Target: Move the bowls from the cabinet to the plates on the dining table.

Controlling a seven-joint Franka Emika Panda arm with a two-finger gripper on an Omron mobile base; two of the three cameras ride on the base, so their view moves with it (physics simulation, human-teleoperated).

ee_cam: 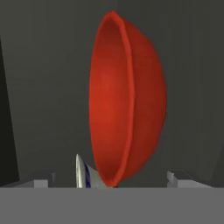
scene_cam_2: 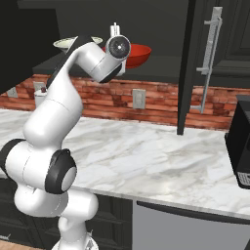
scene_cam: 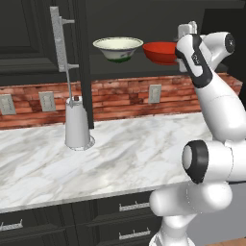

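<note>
The cabinet [scene_cam: 29, 43] stands open with both bowls on its shelf. The cream-white bowl with green markings [scene_cam: 118, 48] is on the left, and its rim shows behind the arm [scene_cam_2: 66, 43]. The red bowl [scene_cam: 160, 52] [scene_cam_2: 136, 53] sits to its right. My gripper [scene_cam: 185, 33] [scene_cam_2: 115, 33] is open and rolled on its side at the red bowl's near edge. In the hand view the red bowl [ee_cam: 127, 100] looks tipped sideways, and its near rim lies between the spread jaws of my gripper [ee_cam: 109, 183]. The plates and the dining table are out of view.
Below the cabinet is a marble counter [scene_cam: 120, 158] backed by a brick wall with outlets [scene_cam: 154, 93]. A white canister [scene_cam: 77, 127] stands on it. The open cabinet doors with silver bar handles [scene_cam: 61, 41] [scene_cam_2: 211, 46] jut out on both sides. A black appliance [scene_cam_2: 239, 141] sits at right.
</note>
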